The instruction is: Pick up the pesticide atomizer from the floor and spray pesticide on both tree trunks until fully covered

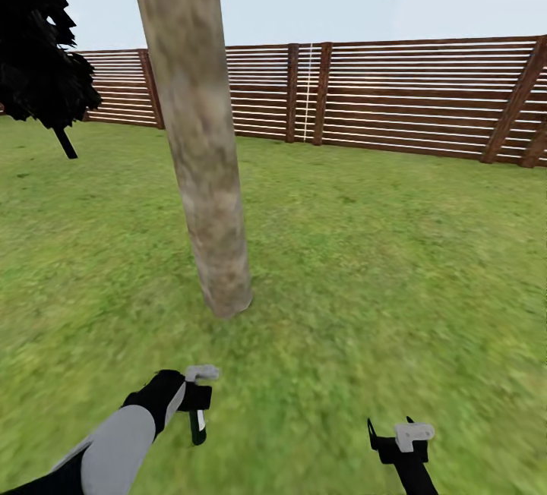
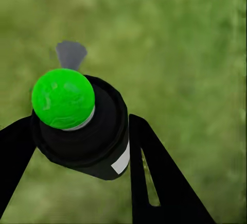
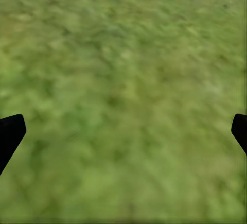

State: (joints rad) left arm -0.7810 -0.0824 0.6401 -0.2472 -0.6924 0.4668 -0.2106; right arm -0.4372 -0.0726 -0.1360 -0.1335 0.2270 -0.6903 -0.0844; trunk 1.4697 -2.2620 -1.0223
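Observation:
One tree trunk [image 1: 199, 146], thick and mottled grey-tan, rises from the garden lawn [image 1: 365, 252] just ahead of me, leaning slightly left toward its top. Its base meets the grass a short way beyond my left gripper [image 1: 196, 434]. That gripper is shut on the pesticide atomizer [image 1: 200, 420], a small black bottle with a white label. The left wrist view shows the atomizer [image 2: 85, 136] with its green cap [image 2: 63, 98] held between the black fingers [image 2: 154, 177]. My right gripper [image 1: 390, 438] hangs open over grass, and its fingertips [image 3: 10, 134] stand wide apart. No pesticide cloud is visible.
A brown slatted fence [image 1: 410, 93] closes the lawn behind the trunk, with a thin white pole [image 1: 307, 93] against it. A dark ragged-leaved plant [image 1: 38, 55] on a slim stem stands at the far left. Open grass lies to the right of the trunk.

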